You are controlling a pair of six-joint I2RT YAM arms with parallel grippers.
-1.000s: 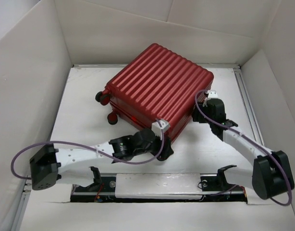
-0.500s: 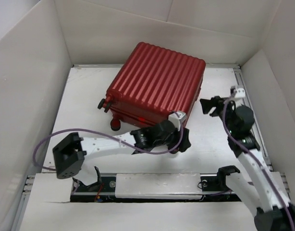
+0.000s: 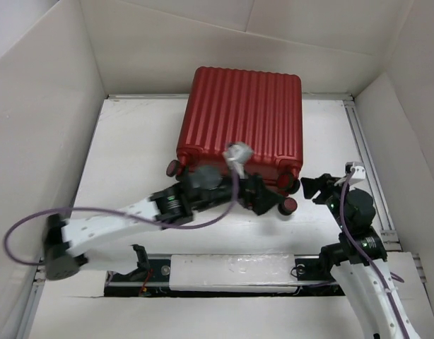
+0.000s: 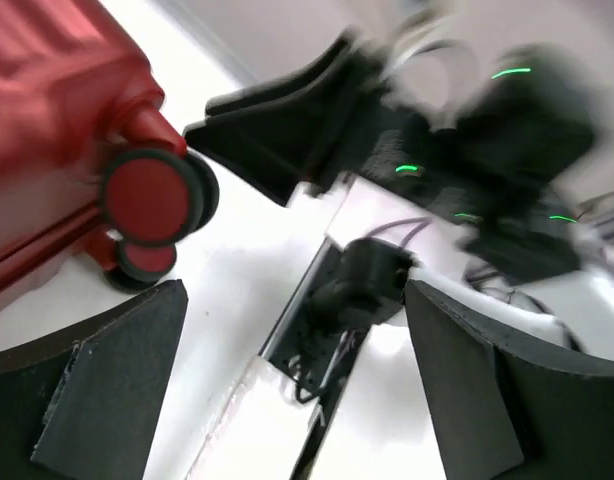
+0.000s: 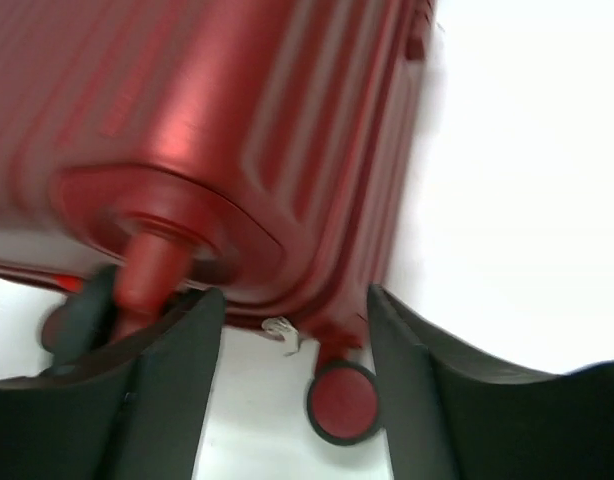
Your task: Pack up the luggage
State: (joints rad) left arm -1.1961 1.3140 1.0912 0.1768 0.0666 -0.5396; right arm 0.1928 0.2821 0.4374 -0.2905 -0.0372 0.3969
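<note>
The luggage is a dark red ribbed suitcase. It lies shut and flat at the back middle of the table, with its wheels toward the near side. My left gripper is open and empty, just in front of the wheel end. In the left wrist view the suitcase and a wheel sit upper left. My right gripper is open and empty, beside the suitcase's near right corner. In the right wrist view the suitcase and a wheel lie between the fingers. The lining is hidden.
White walls close in the table on the left, back and right. A metal rail with arm mounts runs along the near edge. A small silver zip pull hangs at the suitcase's edge.
The suitcase has turned counterclockwise and now sits square with its wheels toward the near side. My left gripper swept right along its near end. My right arm drew back toward the near edge.
</note>
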